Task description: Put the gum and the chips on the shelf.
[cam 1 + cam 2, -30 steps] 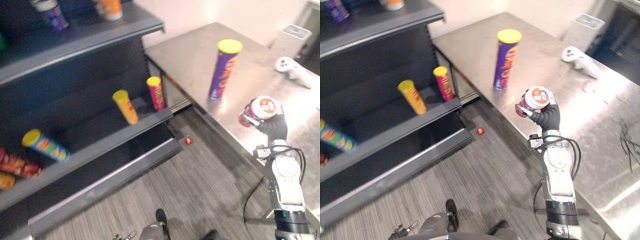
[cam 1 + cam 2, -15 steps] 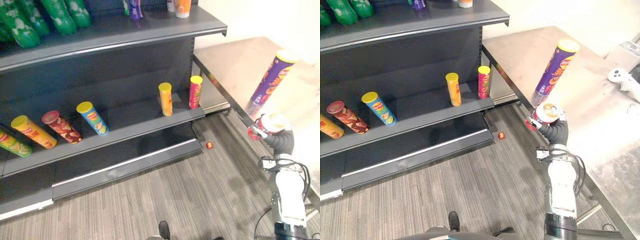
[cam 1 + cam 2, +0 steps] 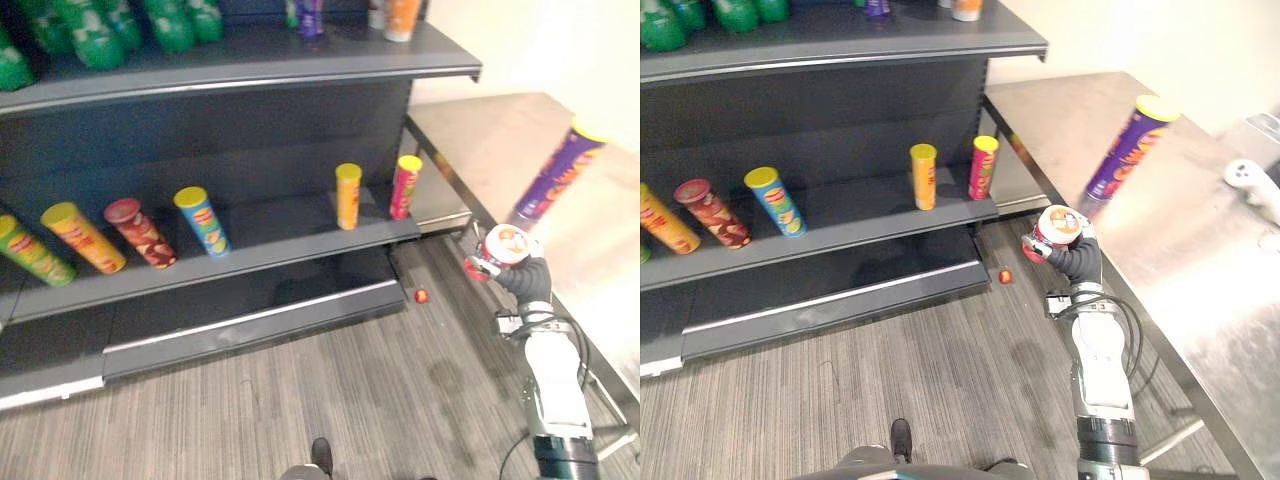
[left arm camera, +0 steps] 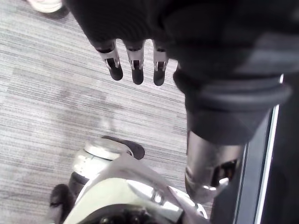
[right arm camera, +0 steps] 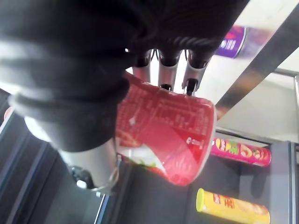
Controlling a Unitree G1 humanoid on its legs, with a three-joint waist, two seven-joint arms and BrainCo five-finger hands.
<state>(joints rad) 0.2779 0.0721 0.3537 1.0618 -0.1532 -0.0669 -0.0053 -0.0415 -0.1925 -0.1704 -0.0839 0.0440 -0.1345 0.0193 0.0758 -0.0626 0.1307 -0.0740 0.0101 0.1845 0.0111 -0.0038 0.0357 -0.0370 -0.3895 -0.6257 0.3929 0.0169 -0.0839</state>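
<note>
Right hand (image 3: 1083,262) is clamped on the red gum tub (image 3: 1058,228), apparently lidded, raised between shelf (image 3: 850,228) and counter (image 3: 1200,270). Purple chips can (image 3: 1128,148) stands on the counter. Left hand (image 4: 136,69) hangs, fingers relaxed.

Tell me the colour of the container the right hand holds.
The container is mainly red, with a white top; the right wrist view shows it best.
</note>
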